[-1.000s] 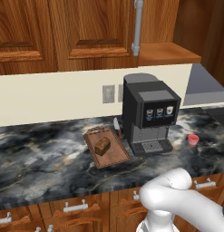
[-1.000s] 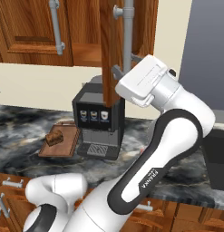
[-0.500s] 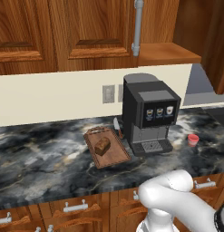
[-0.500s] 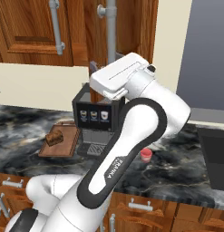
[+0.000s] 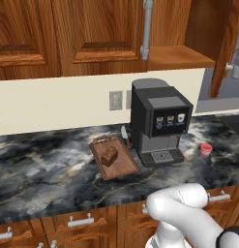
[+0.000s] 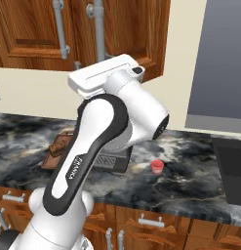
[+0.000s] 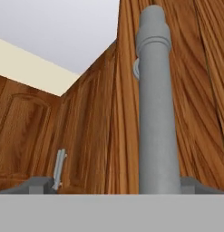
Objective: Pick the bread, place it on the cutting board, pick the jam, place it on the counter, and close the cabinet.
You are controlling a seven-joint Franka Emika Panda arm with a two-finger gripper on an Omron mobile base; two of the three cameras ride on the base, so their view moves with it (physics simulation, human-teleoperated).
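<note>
On the dark grey-black marble counter (image 5: 53,169) in the left base view, the small dark brown loaf of bread (image 5: 110,155) already lies on the reddish-brown wooden cutting board (image 5: 122,167), which sits just beside the black and grey coffee machine (image 5: 158,121), at its 9 o'clock. The small red jam jar (image 5: 206,149) stands on the counter at the machine's 3 o'clock, apart from it. Above, the large reddish-brown wooden wall cabinet (image 5: 92,34) has one door swung out at 2 o'clock of the picture, its shelf bare. So both placing steps look done, and closing the cabinet is the step in hand.

In the right base view, the white arm rises to 12 o'clock toward the cabinet door edge, where the long grey tube handle (image 6: 99,29) hangs. The jam jar (image 6: 157,167) stands on the counter (image 6: 190,185) at 5 o'clock of the arm's elbow.

In the hand view, the grey tube handle (image 7: 157,113) stands close ahead at 1 o'clock, with the wooden door face behind it. Two grey tips show low on either side of the handle; whether the gripper is wide or bearing on the tube I cannot tell. The next move, as I judge it, calls for a steady push on the door along its hinge arc until it meets the cabinet front.
</note>
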